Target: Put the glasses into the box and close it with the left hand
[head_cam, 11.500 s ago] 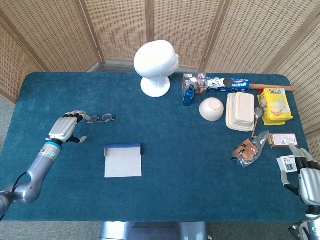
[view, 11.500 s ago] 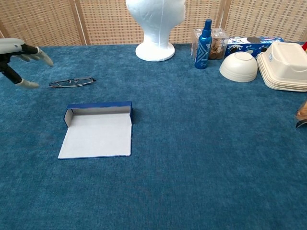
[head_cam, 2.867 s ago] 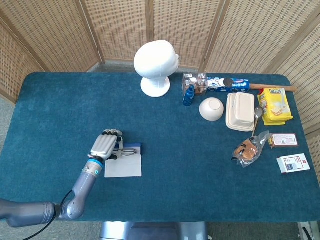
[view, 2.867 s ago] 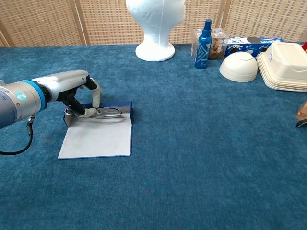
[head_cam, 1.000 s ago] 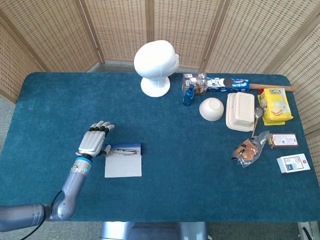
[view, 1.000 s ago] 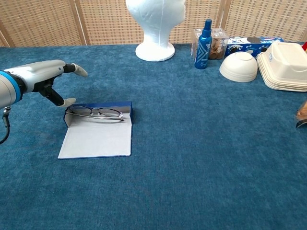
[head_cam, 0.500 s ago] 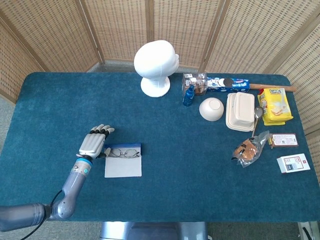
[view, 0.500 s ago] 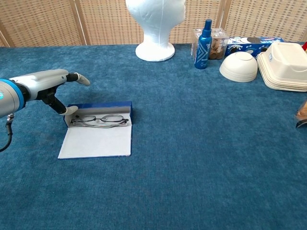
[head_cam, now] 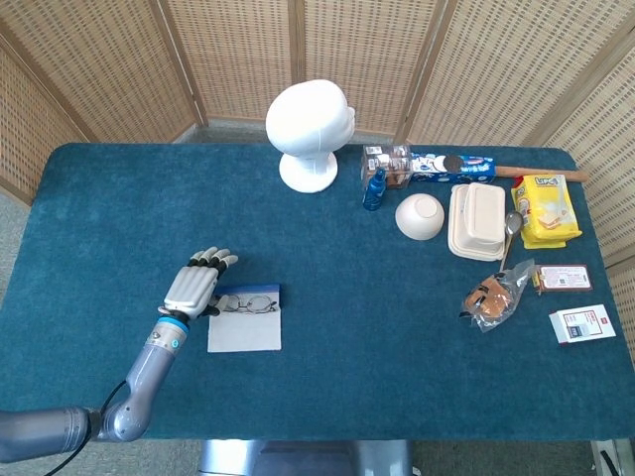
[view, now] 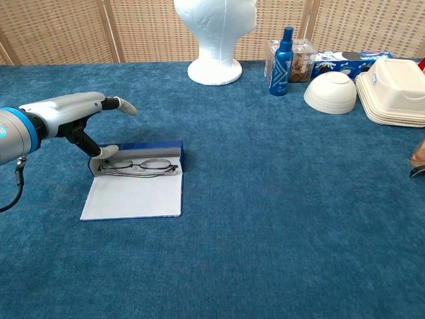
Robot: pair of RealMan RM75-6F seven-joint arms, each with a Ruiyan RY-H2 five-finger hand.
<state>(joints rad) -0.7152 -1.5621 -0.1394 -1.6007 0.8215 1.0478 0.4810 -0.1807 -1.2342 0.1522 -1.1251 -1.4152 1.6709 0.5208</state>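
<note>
The glasses (head_cam: 248,303) (view: 139,166) lie flat inside the shallow blue box (head_cam: 270,291) (view: 174,147), close to its far wall. The box's white lid flap (head_cam: 244,333) (view: 133,197) lies open on the cloth toward me. My left hand (head_cam: 191,286) (view: 74,113) hovers at the box's left end with its fingers spread, holding nothing; its thumb tip is by the box's left wall. My right hand is out of both views.
A white mannequin head (head_cam: 310,129) (view: 215,36) stands at the back centre. A blue spray bottle (head_cam: 374,188) (view: 281,52), white bowl (head_cam: 420,216) (view: 331,92), stacked containers (head_cam: 478,220) (view: 396,91) and snack packets (head_cam: 544,209) crowd the right side.
Since a second ago the glasses have dropped from leaning on the box's far wall to lying flat inside. My open left hand has shifted slightly right, toward the box's left end.
</note>
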